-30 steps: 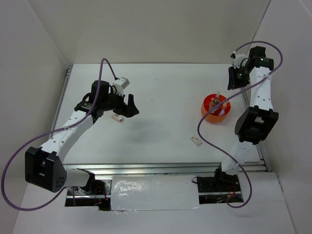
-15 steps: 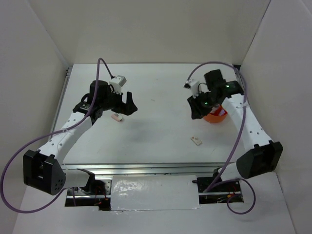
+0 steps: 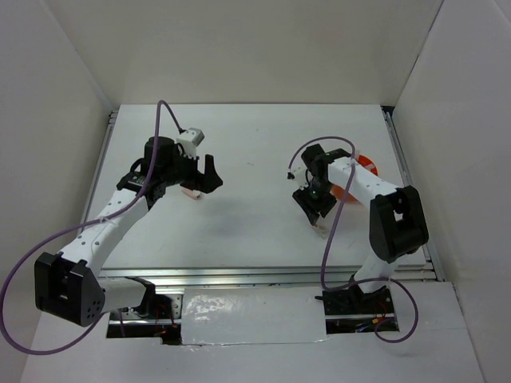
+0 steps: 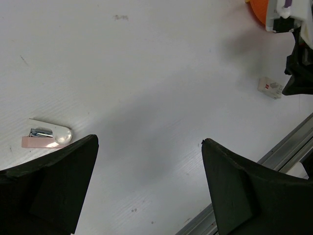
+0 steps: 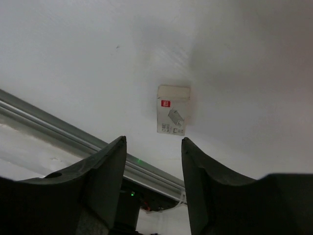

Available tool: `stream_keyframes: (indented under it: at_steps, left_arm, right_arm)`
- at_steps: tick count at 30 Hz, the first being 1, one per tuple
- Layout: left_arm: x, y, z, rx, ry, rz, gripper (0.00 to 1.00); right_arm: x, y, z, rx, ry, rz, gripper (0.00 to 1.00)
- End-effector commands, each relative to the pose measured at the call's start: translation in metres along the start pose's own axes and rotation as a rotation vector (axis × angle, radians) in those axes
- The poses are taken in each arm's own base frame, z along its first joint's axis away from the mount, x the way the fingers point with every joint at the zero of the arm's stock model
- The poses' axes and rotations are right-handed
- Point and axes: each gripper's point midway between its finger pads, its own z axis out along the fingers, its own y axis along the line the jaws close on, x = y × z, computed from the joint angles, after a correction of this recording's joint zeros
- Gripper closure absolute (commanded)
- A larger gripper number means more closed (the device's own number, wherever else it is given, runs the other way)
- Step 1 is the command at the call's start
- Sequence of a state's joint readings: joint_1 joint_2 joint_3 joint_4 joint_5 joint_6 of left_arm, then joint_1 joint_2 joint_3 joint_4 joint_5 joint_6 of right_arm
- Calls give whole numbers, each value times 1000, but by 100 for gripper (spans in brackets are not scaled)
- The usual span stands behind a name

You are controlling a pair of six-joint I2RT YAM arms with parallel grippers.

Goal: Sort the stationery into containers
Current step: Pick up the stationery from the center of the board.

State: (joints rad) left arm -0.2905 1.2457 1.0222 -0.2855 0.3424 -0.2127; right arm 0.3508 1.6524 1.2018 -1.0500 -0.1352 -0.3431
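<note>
I am holding my right gripper [image 5: 153, 147] partly open and empty. Its dull black fingers are pointing down, just short of the white eraser block [image 5: 172, 110]. The block is a flat, boxy slab with a printed sleeve and a small red mark, lying on the matte white table [image 5: 73, 44] near the metal rail [image 5: 58, 127]. My left gripper [image 4: 149, 142] is gaping at full width, also empty, hovering beside a small pink-and-white piece [image 4: 46, 137] with a rounded end and a bit of shiny metal. The orange tub [image 3: 366, 163], smooth plastic, is sitting behind my right arm, its contents partly showing. I am judging the sort nearly done: only these two loose pieces are showing outside the tub.
</note>
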Motion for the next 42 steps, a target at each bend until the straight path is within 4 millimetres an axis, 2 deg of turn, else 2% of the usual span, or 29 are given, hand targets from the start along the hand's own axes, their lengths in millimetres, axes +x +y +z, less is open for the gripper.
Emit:
stream_keyframes:
  at_steps: [1, 7, 8, 9, 18, 21, 23, 24, 26, 27, 29, 31, 32, 34, 35, 36, 38, 39, 42]
  left_arm:
    - [-10, -2, -5, 14, -43, 13, 1]
    - [-10, -1, -4, 16, -41, 15, 1]
    - [-10, 0, -5, 14, -43, 16, 1]
    - [-9, 0, -4, 16, -43, 16, 1]
    - [-8, 4, -5, 15, -40, 15, 1]
    - [-7, 4, -4, 19, -39, 17, 1]
    - [-9, 4, -4, 21, -43, 16, 1]
    - [-8, 4, -4, 21, -42, 17, 1]
    - [-9, 4, -4, 24, -40, 17, 1]
    - [-9, 4, -4, 22, -40, 16, 1]
    - [-11, 4, -4, 21, -43, 17, 1]
    - [-11, 4, -4, 23, -43, 19, 1]
    - [-12, 4, -3, 23, -43, 19, 1]
    - [-13, 3, -3, 26, -44, 18, 1]
    - [-13, 3, -3, 27, -42, 18, 1]
    - [-13, 3, -3, 26, -44, 18, 1]
    - [-13, 3, -2, 30, -43, 17, 1]
    - [-14, 3, -2, 29, -46, 16, 1]
    - [-16, 3, -2, 30, -49, 17, 1]
  right_arm:
    - [-8, -10, 13, 73, 8, 10, 43]
    - [-2, -15, 37, 86, 89, 19, 40]
    - [-4, -16, 37, 91, 93, 16, 32]
    - [-3, -16, 39, 92, 106, 11, 31]
    - [-8, -20, 54, 95, 135, -5, 33]
    - [-8, -20, 58, 94, 142, -8, 38]
    - [-7, -20, 59, 92, 149, -10, 45]
    - [-8, -20, 59, 93, 146, -12, 52]
    - [-7, -19, 59, 90, 157, -16, 59]
    - [-7, -18, 58, 86, 156, -23, 66]
    - [-8, -15, 55, 78, 158, -28, 72]
    - [-17, -9, 45, 60, 135, -38, 80]
    - [-32, -8, 32, 61, 83, -46, 85]
    - [-49, 1, 13, 25, 17, -60, 88]
    - [-60, 3, -4, 26, -51, -71, 88]
    - [-79, 1, -24, 40, -133, -74, 91]
    - [-103, -3, -56, 69, -266, -84, 96]
    - [-119, -8, -77, 103, -343, -83, 97]
    - [-148, -36, -121, 220, -510, -55, 100]
